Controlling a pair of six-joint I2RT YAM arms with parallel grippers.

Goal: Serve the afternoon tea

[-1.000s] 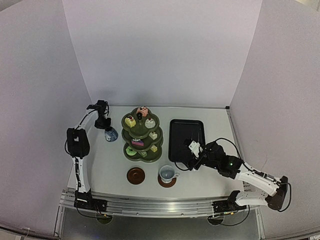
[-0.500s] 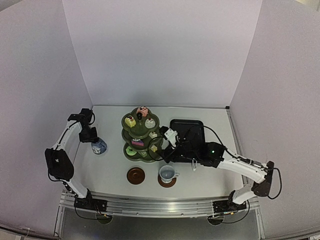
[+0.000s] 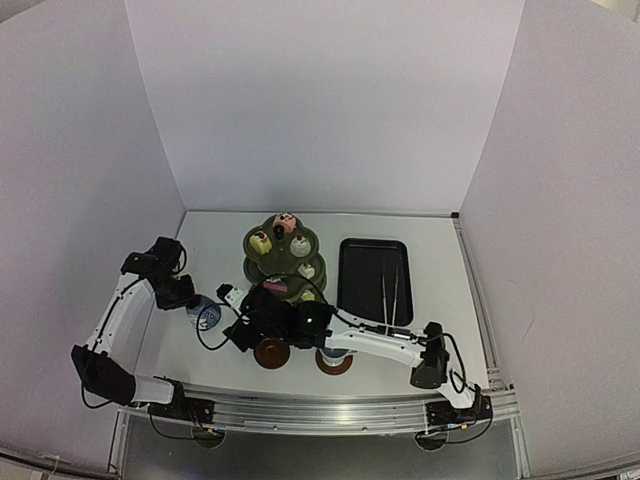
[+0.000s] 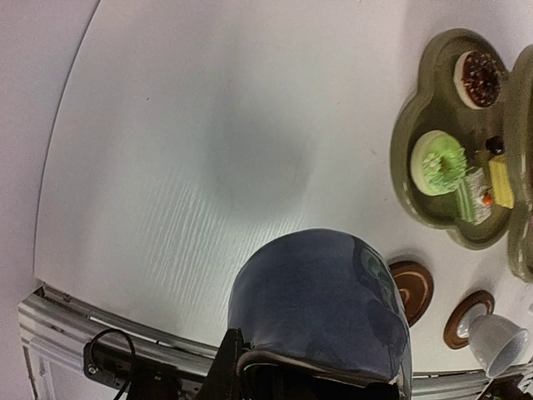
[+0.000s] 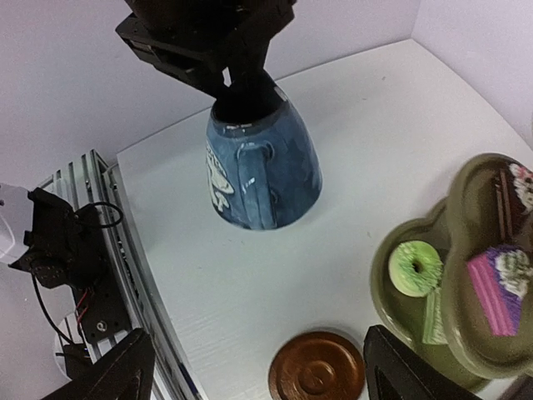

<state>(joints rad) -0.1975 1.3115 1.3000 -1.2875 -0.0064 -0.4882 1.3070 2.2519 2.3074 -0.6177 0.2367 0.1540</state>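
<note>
The little blue pot [image 5: 262, 171] hangs over the left front of the table [image 3: 430, 250]. My left gripper [image 5: 241, 83] is pinched tight on its top, I think to carry it to the empty coaster [image 3: 271, 351]. My right gripper [image 3: 243, 322] is wide open and holds nothing. It waits close by.

I count one pot, one mug [image 4: 498, 343], two coasters, one stand [image 3: 283, 262] with three levels, one tray [image 3: 358, 270] and one pair of tongs [image 3: 388, 295]. Some cakes [image 5: 415, 268] are hidden, so I can't count them.

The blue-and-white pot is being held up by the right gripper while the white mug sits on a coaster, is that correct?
Not quite: the left gripper holds the blue-and-white pot; the right wrist view shows the right gripper open and empty nearby. The white mug does sit on a coaster.
</note>
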